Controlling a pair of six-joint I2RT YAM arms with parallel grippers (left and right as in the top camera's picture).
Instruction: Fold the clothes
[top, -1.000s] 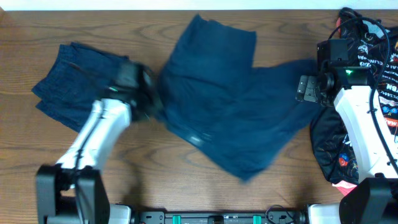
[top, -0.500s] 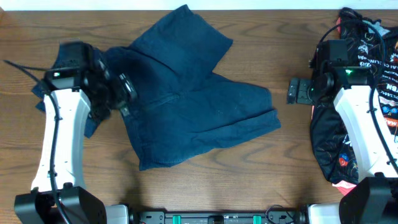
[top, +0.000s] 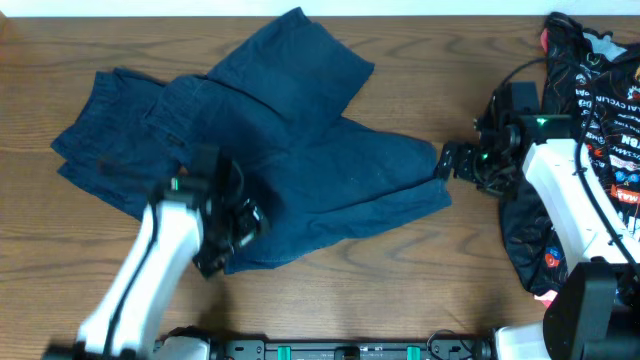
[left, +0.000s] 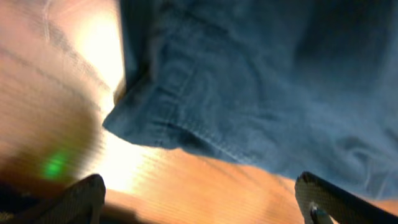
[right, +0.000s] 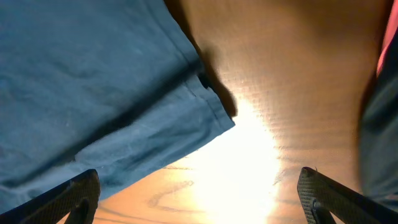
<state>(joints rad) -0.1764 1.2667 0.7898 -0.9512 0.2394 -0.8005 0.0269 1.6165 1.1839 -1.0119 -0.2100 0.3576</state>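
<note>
A large navy garment (top: 320, 160) of the clothes lies spread and rumpled across the middle of the table, overlapping a second navy garment (top: 95, 150) at the left. My left gripper (top: 235, 222), blurred by motion, hangs over the big garment's front-left edge. In the left wrist view that gripper (left: 199, 208) is open over bare wood, just short of a hemmed corner (left: 161, 118). My right gripper (top: 447, 162) sits at the garment's right corner. It is open (right: 199, 202), with the hem corner (right: 214, 115) ahead of the gap and nothing between the fingers.
A black bag (top: 590, 110) with printed lettering and pink trim lies at the table's right edge, behind and under the right arm. The wooden table (top: 400, 280) shows along the front, and its back edge is close behind the garments.
The left gripper dragged the big garment leftward, opened and let it go, then swung down to the front-left edge. The right gripper moved left to the garment's right corner.
</note>
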